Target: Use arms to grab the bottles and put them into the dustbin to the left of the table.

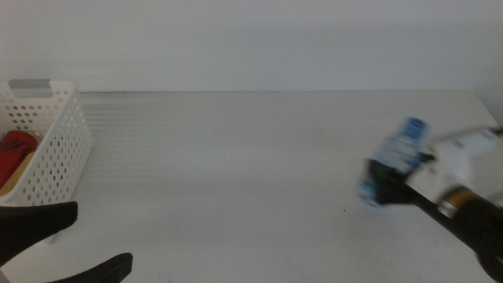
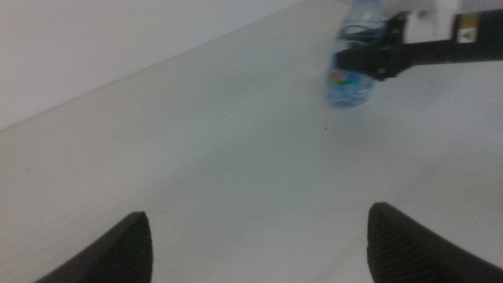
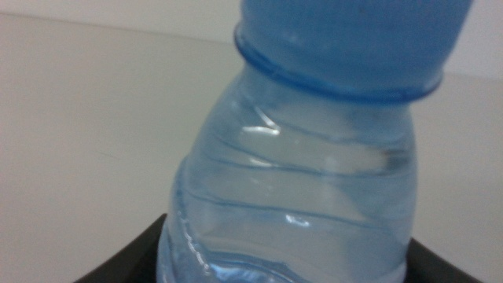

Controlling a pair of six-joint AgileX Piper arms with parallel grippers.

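While the left gripper (image 1: pixel 67 244) waits at the near-left corner of the table (image 1: pixel 236 157) with jaws spread wide and nothing between them, the right gripper (image 1: pixel 385 185) is clamped on the water bottle (image 1: pixel 397 157) at the right side of the table. Bottle is clear bluish with a blue cap (image 1: pixel 414 126), tilted, cap pointing up and to the right. Motion blur; cannot tell whether its base touches the tabletop. Right wrist view shows the bottle's shoulder (image 3: pixel 306 181) filling the frame, dark jaws hugging both sides of it low down. Left wrist view picks up the same bottle (image 2: pixel 354 75) held by the other arm's black gripper (image 2: pixel 377 59), far across the table. Dustbin (image 1: pixel 59 149) sits at the left edge, white perforated basket. Red item (image 1: pixel 16 149) lies inside it, with something yellowish beneath.
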